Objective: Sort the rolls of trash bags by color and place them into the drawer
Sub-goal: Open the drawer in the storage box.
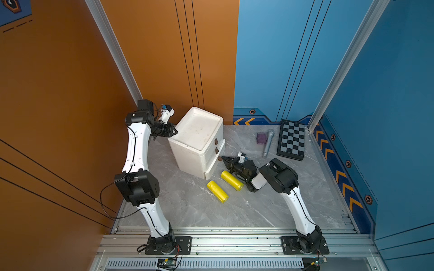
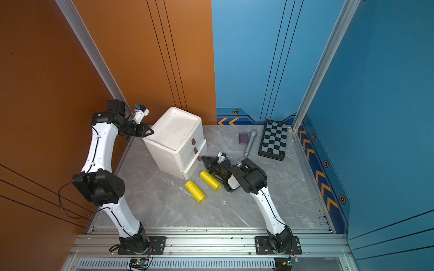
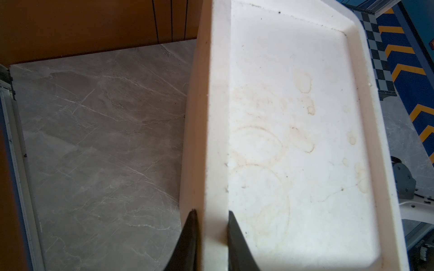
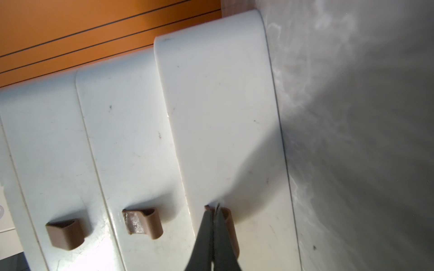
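Bracing is helping: left tool point(image 3: 211, 212) is clamping the white plastic drawer cabinet point(image 3: 293, 117), right tool point(image 4: 214, 210) pinching lowest brown handle point(image 4: 232, 230) (pull straight).

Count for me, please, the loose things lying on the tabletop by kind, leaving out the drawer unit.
Yellow rolls: 2
Grey metal tube: 1
Purple box: 1
Chessboard: 1
Total: 5
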`<act>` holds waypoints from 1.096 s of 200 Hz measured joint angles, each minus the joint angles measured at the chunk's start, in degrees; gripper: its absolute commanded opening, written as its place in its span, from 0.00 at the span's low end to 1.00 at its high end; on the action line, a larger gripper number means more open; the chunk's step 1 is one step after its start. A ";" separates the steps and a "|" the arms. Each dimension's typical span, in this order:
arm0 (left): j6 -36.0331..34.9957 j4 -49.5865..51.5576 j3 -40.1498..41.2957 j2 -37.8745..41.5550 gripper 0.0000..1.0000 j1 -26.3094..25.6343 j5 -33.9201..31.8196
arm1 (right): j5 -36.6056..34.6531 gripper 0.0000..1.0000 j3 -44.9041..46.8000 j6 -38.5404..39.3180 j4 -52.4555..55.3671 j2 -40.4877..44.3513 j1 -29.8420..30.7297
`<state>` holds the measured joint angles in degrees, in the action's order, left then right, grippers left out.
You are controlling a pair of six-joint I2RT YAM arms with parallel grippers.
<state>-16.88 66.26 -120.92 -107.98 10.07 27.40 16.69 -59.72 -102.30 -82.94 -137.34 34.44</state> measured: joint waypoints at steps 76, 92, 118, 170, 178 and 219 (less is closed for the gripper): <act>0.00 0.02 0.00 0.00 0.00 0.44 0.28 | 2.78 0.00 9.86 0.72 -0.22 5.55 -4.02; 0.00 0.02 0.00 0.00 0.00 0.44 0.26 | 3.15 0.00 12.28 1.14 -0.26 6.93 -4.50; 0.00 0.02 0.00 0.00 0.00 0.48 0.28 | 4.07 0.00 16.85 2.01 -0.76 9.29 -5.51; 0.00 0.04 0.00 0.00 0.00 0.55 0.31 | 5.88 0.16 22.82 3.85 -1.09 12.74 -8.31; 0.00 0.15 0.00 0.00 0.00 0.59 0.42 | 6.54 0.28 22.93 4.11 -0.74 13.18 -8.92; -0.02 0.26 0.00 0.00 0.00 0.76 0.72 | 9.53 0.65 22.53 13.29 17.14 21.86 -11.58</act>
<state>-16.91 66.52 -120.92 -107.98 10.83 28.12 26.22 -37.19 -89.01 -65.80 -115.48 22.85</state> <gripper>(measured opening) 0.186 0.598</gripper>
